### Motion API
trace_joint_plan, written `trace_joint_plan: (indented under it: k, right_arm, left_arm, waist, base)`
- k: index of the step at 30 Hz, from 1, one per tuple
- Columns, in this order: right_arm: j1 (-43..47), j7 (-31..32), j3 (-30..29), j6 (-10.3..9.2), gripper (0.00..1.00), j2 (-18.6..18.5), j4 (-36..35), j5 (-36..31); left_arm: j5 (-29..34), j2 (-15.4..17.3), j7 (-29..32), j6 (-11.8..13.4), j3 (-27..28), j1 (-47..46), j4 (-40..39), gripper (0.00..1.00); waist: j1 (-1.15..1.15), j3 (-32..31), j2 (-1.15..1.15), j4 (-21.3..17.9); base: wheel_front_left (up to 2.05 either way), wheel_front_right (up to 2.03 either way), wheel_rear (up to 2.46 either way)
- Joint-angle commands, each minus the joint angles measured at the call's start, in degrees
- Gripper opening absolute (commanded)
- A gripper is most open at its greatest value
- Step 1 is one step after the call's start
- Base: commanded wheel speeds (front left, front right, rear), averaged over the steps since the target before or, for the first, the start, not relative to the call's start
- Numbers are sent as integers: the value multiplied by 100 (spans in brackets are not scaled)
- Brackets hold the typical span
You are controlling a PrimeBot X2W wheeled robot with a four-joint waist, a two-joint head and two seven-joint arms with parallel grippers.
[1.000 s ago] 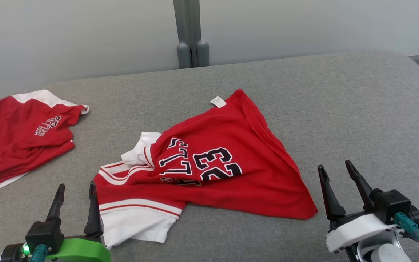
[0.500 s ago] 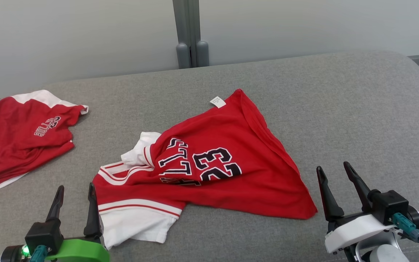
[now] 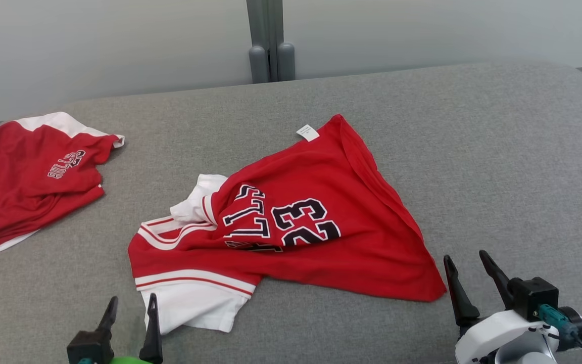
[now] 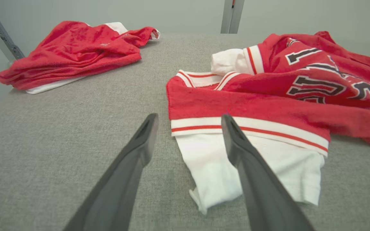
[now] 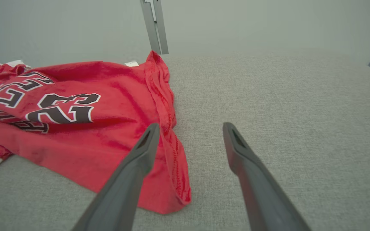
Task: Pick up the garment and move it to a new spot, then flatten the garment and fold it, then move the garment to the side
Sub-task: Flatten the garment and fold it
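The garment [image 3: 296, 227] is a red jersey with "23" on it and white sleeves, lying crumpled in the middle of the grey padded surface [image 3: 498, 151]. My left gripper [image 3: 132, 299] stands open at the bottom left, just before the jersey's white sleeve. In the left wrist view the left gripper [image 4: 189, 117] straddles the near left edge of that sleeve [image 4: 217, 166]. My right gripper [image 3: 465, 257] is open at the lower right, beside the jersey's right corner. From the right wrist, the right gripper [image 5: 190, 125] has its left finger over the jersey's [image 5: 75, 128] hem, and nothing is held.
A second red and white garment [image 3: 33, 177] lies bunched at the far left edge, also seen in the left wrist view [image 4: 72, 51]. A grey post [image 3: 271, 45] stands against the pale wall behind. Bare grey padding spreads to the right of the jersey.
The head view has shifted a little. Both grippers sit lower in it, and the left one has moved right toward the white sleeve. The jersey lies as before.
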Motion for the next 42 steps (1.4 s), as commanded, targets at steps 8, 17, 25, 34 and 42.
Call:
trace_joint_plan:
  k: [8,17,25,34,42]
  right_arm:
    - [-316,-17,75,-8,100,23,928,106]
    - [-662,-17,349,-8,100,89,1644,259]
    - [-776,0,713,-5,0,195,2104,667]
    - [-885,-9,704,-5,0,139,1411,904]
    - [-1401,-10,836,-6,0,-5,481,1223]
  left_arm:
    - [-164,-4,5,-62,-185,-265,892,100]
    - [-233,-11,8,-119,-417,-636,1621,100]
    - [-622,-31,20,-168,-851,-923,2028,2]
    - [-1040,-12,6,-168,-902,-960,1426,0]
    - [-1481,142,3,-171,-910,-1444,485,0]
  waist:
    - [0,245,0,39]
    - [0,390,0,62]
    - [0,451,0,132]
    - [0,533,0,107]
    - [0,751,0,0]
  base:
    - [0,0,0]
    - [0,0,0]
    - [0,0,0]
    - [0,0,0]
    - [0,0,0]
